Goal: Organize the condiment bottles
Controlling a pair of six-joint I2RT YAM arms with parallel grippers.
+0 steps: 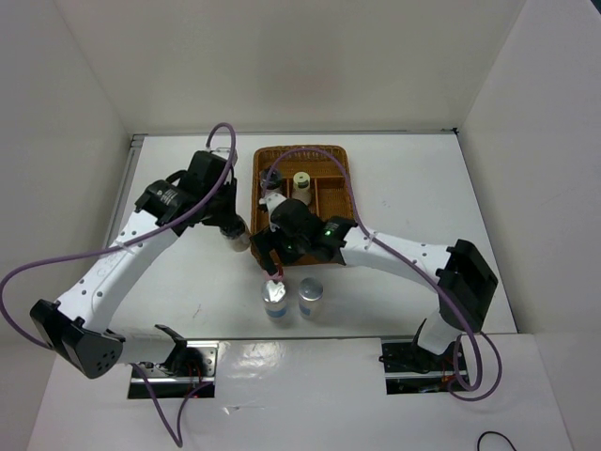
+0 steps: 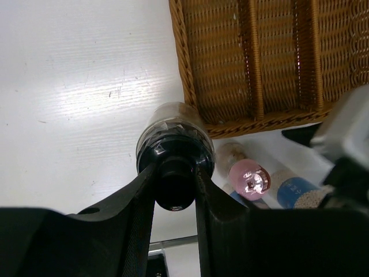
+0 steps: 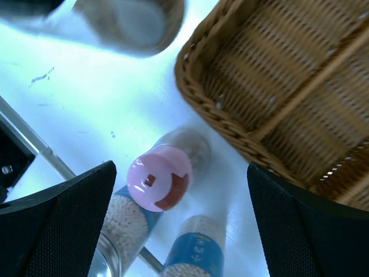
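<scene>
We see one yellow-capped jar (image 1: 300, 181) in the wicker tray (image 1: 333, 162) (three wait outside); left gripper (image 2: 176, 173) clamps a black-capped jar (image 2: 173, 130), right gripper (image 3: 181, 190) stands wide.

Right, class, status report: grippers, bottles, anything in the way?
Left gripper shut on black-capped jar. Right gripper open above pink-capped jar. Wicker tray corner beside held jar.

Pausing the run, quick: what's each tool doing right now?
Left tool: closed on the black-capped clear shaker jar.
Right tool: open, holding nothing, above the pink-capped shaker jar.
</scene>
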